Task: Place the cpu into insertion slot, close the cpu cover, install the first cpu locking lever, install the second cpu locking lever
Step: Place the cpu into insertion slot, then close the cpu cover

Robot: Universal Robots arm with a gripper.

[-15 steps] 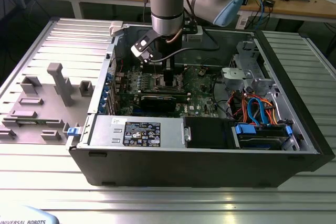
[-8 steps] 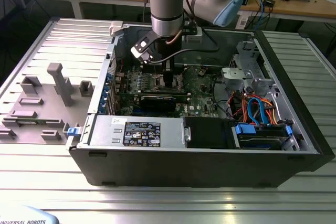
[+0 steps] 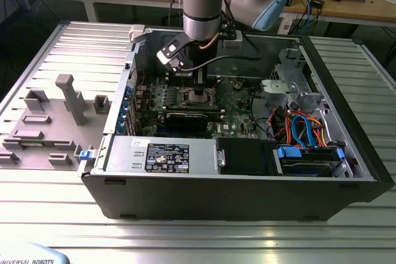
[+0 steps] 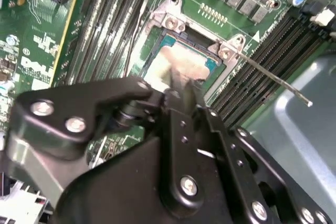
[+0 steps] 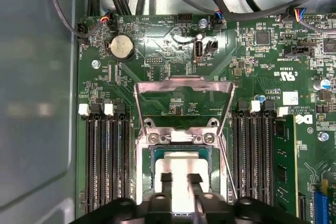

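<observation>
The cpu point(image 5: 181, 163) is a pale silver square lying at the insertion slot point(image 5: 143, 169) on the green board. My gripper point(image 5: 181, 179) reaches down onto it, both black fingers over the middle of its metal top, still closing. In the second wrist view the cpu point(image 4: 184, 59) sits within the socket's silver rim point(image 4: 173, 22), just beyond my gripper point(image 4: 181, 85). The cpu cover point(image 5: 184, 84) stands flipped open beside the slot. A thin locking lever point(image 4: 273, 80) sticks out free beside the socket. In the exterior view my gripper point(image 3: 201, 88) is low inside the open case.
Long black memory slots point(image 5: 107, 161) flank the socket on both sides. A black card point(image 3: 185, 119) lies in front of the socket and a power supply point(image 3: 161, 153) by the case's front wall. Cables and drive bays point(image 3: 303, 134) crowd the exterior view's right. Grey fixtures point(image 3: 68, 97) stand outside the case.
</observation>
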